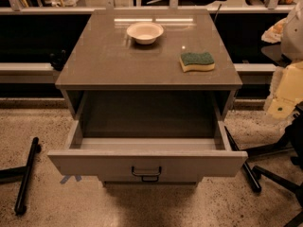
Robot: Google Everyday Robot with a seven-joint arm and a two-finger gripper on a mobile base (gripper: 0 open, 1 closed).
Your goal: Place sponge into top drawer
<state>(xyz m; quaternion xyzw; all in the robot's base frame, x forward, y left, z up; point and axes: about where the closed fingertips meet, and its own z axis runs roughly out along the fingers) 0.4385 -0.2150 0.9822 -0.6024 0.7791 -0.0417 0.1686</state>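
A speckled stone floor and a dark glass barrier surround a grey-brown cabinet seen from the front and above. Its flat top serves as the bench.

The sponge lies flat near the bench's right front corner, well apart from a white bowl at the back centre. It is a small, wavy-edged rectangle, with a dark green scrub face on top of a pale yellow foam body.

Below, the top drawer stands pulled fully open and looks empty. A small dark handle sits at the centre of its front panel.

Pale cream shapes at the right edge, probably the robot's arm, hang beside the cabinet. It cannot be told whether the gripper is apart or together.

The step in hand appears to be reaching for the sponge. A descent from straight above, closing across the narrow sides, would suit the soft foam. Lift it clear of the bench edge before lowering it into the drawer.
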